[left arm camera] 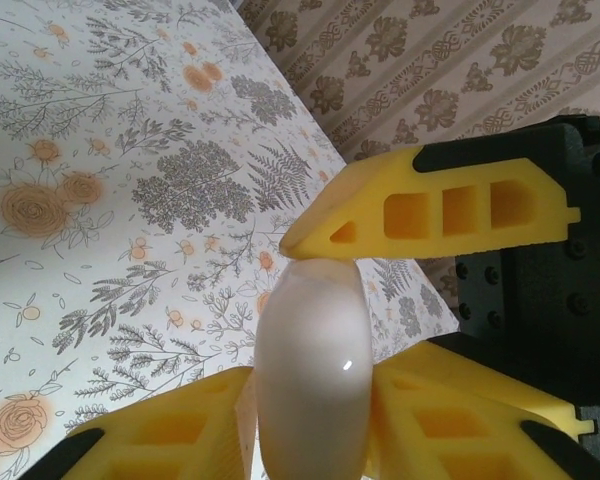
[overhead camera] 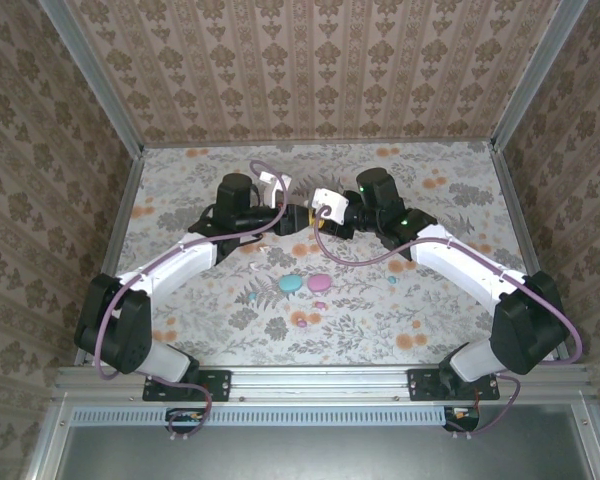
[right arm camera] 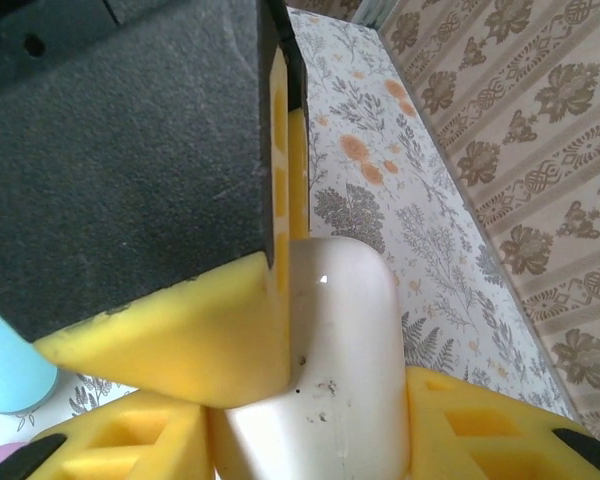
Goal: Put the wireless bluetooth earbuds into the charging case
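A glossy white charging case [left arm camera: 315, 370] is held up above the table's far middle, closed as far as I can see. My left gripper [left arm camera: 315, 400] is shut on it, a yellow finger on each flank. My right gripper [right arm camera: 320, 420] is shut on the same case [right arm camera: 345, 340]. The two grippers meet nose to nose, left [overhead camera: 288, 215] and right [overhead camera: 315, 213]. The right one's finger [left arm camera: 430, 205] touches the case's top end. Tiny earbuds lie on the table nearer the bases: a teal one [overhead camera: 248, 297], another teal one [overhead camera: 391, 280] and a magenta one [overhead camera: 301, 320].
A teal oval case [overhead camera: 291, 284] and a pink oval case [overhead camera: 321, 283] lie side by side on the floral table [overhead camera: 450, 310], below the raised grippers. Patterned walls [overhead camera: 310, 70] close in the back and both sides. Cables loop off both wrists.
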`<action>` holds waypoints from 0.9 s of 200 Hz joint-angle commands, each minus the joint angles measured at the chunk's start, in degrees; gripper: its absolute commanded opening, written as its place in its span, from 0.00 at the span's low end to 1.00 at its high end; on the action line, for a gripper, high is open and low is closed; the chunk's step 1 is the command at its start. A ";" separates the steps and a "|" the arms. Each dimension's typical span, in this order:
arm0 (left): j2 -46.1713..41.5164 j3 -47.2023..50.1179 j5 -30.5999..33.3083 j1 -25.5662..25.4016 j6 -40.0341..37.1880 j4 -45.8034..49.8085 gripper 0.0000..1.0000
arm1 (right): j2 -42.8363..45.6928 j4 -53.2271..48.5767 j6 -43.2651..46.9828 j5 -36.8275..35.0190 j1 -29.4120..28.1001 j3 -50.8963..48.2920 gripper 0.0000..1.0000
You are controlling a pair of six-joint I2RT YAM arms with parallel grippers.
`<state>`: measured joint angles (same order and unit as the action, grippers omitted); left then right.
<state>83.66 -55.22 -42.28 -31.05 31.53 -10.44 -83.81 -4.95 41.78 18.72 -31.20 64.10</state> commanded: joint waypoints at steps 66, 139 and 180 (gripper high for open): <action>-5.76 2.66 5.01 0.19 -4.72 -7.20 0.24 | 11.30 6.64 -15.67 2.88 0.44 -3.65 0.69; -15.49 12.15 12.91 -0.57 -24.34 -26.94 0.24 | 10.93 -4.74 -70.50 5.53 6.96 9.60 0.70; -15.76 14.05 12.94 -1.49 -26.22 -33.98 0.24 | 5.10 -2.85 -77.63 21.78 6.08 13.06 0.66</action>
<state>68.86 -42.68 -29.89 -31.51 9.91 -36.10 -76.14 -5.15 -24.71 29.15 -24.21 75.85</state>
